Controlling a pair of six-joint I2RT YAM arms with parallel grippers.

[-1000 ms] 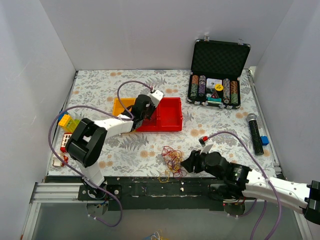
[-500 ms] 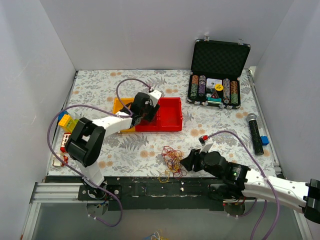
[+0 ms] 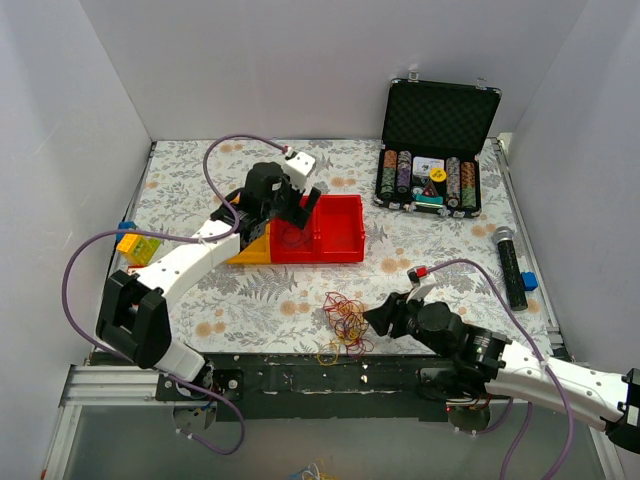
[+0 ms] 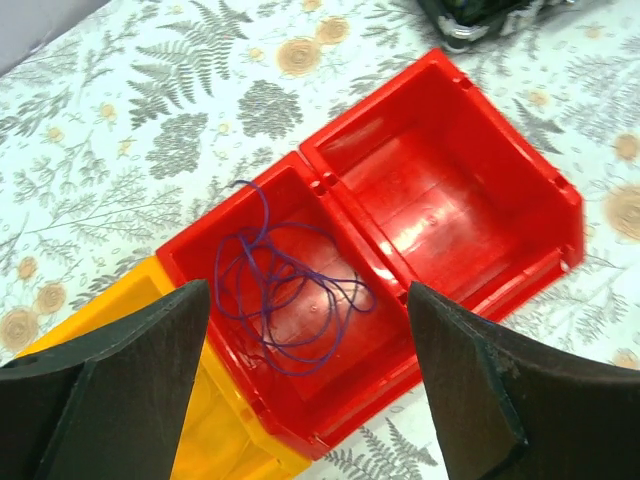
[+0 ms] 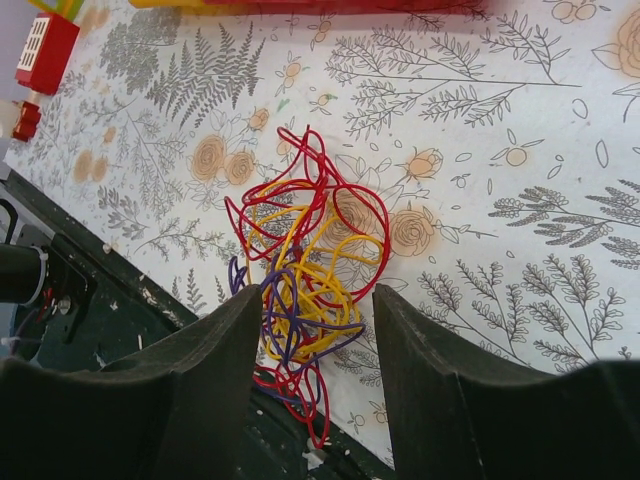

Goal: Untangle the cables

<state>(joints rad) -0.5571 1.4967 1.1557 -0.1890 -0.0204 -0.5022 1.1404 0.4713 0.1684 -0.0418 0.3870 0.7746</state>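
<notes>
**Clipped and covered**

The yellow bin touching the red bin is cut by the left wrist view's lower edge and partly behind the left tool. Beyond the red bin, a dark case is clipped at the top.

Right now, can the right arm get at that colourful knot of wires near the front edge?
Probably yes: the right hand, open, sits right beside the cables, pointed at them, with nothing in between.
</notes>
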